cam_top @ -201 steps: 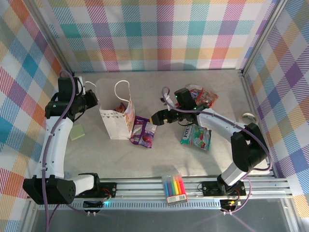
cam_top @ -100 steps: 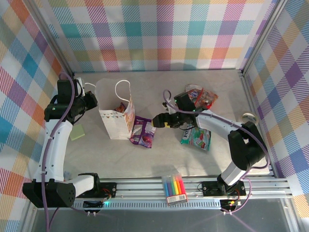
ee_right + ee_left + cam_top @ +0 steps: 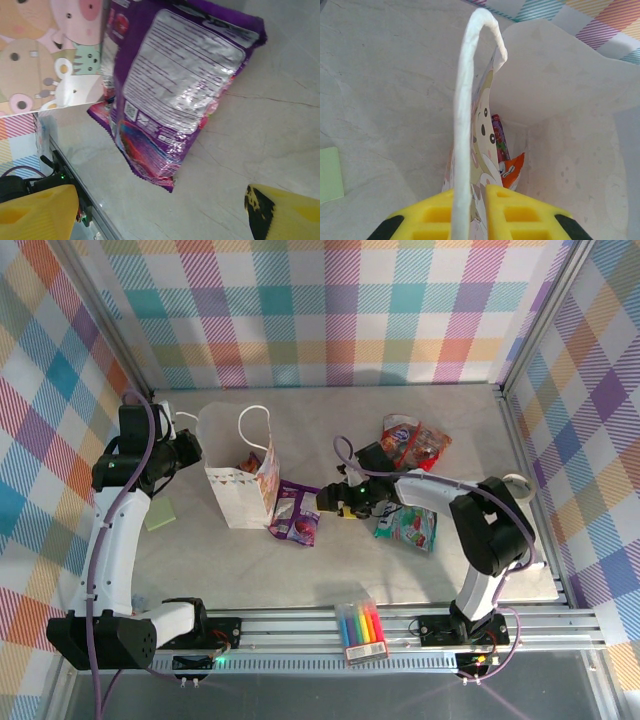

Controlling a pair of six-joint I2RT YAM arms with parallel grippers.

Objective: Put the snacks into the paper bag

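The paper bag (image 3: pixel 238 490) stands open left of centre. My left gripper (image 3: pixel 188 447) is shut on its left wall (image 3: pixel 487 135), and the white cord handle (image 3: pixel 462 125) runs up between the yellow fingers (image 3: pixel 520 210). An orange snack (image 3: pixel 512 170) and a purple one (image 3: pixel 498 136) lie inside the bag. A purple snack lies against the bag's right side. My right gripper (image 3: pixel 334 499) hovers open just right of it, with the purple packet (image 3: pixel 175 90) ahead of its jaws (image 3: pixel 161 200). A teal-and-white snack (image 3: pixel 408 525) and a red snack (image 3: pixel 415 440) lie further right.
A pack of marker pens (image 3: pixel 360 630) sits on the front rail. A green note (image 3: pixel 160 514) lies left of the bag. A small white roll (image 3: pixel 515 481) is at the right wall. Checked walls close in three sides.
My right gripper has moved down and slightly toward the front, closing in on the purple snack beside the bag. The left arm and the bag have barely moved.
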